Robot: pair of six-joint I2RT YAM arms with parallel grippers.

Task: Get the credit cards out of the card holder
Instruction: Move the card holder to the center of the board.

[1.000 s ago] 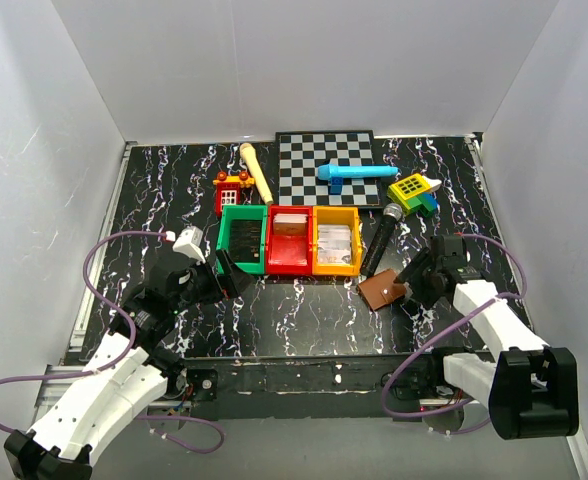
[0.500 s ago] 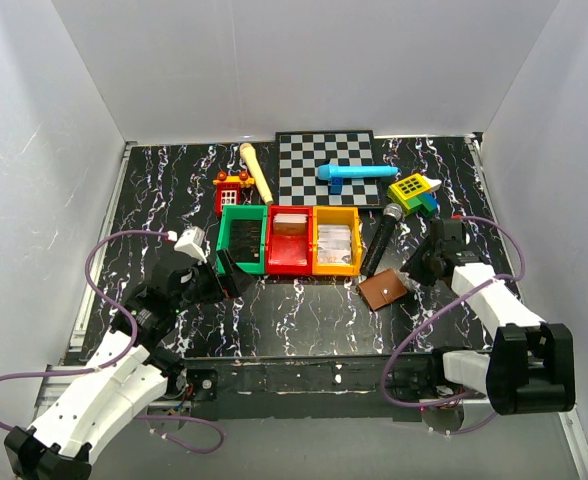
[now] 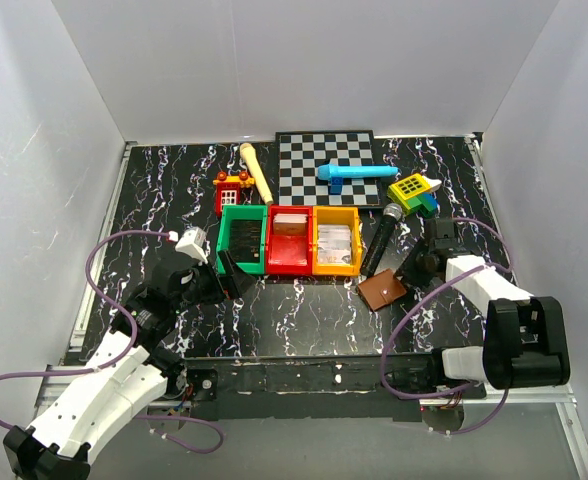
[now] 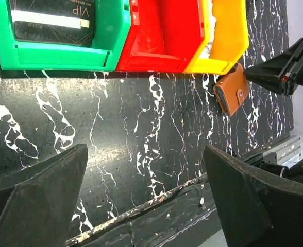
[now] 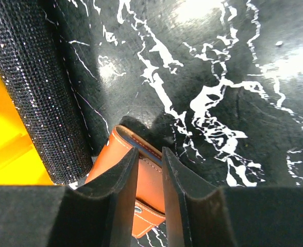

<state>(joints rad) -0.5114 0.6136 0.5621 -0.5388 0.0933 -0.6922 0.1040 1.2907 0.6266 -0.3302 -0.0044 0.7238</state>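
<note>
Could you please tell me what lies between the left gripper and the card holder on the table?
Nothing: between left gripper and card holder the top view shows bare tabletop.

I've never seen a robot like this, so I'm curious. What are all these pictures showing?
Two white robot arms sit at a black marbled table. One picture looks down from above; the other two come from a camera on each wrist. On the table lie a row of green, red and orange plastic bins, a black microphone, a checkerboard and a small brown leather card holder. The left gripper is wide open and empty. The right gripper has its fingers close together, pointing at the card holder, and grips its edge.
</note>
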